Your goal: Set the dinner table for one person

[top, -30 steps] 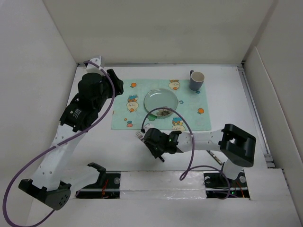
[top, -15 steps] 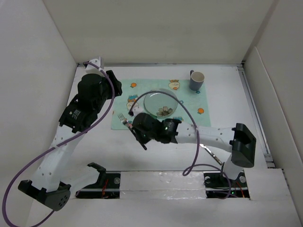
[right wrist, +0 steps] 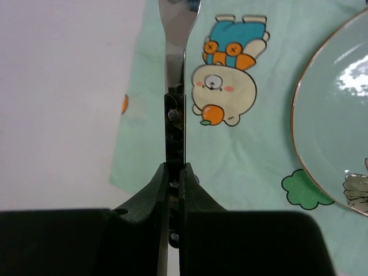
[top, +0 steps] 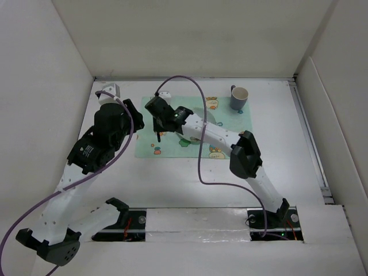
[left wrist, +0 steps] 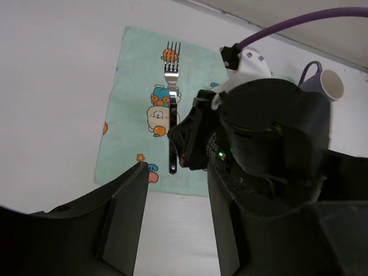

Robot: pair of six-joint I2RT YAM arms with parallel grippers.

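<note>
I've got the right hand (right wrist: 174, 168) pinching the fork (right wrist: 175, 75) by its handle — placemat (right wrist: 253, 172) underneath, bare bench (right wrist: 63, 86) just to its left.

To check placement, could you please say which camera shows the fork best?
Left wrist: the whole fork shows, tines to handle. Right wrist crops its tines; the top view mostly hides it.

right claw (right wrist: 174, 170): swung from the bare table (top: 172, 184) near-centre to far left, over the placemat (top: 230, 144) | fork (left wrist: 171, 109): carried along in its pinch, now tines far, handle near | right arm: unfolded, now crossing the plate (right wrist: 336, 121) | left claw (top: 130, 112): drawn slightly nearer
</note>
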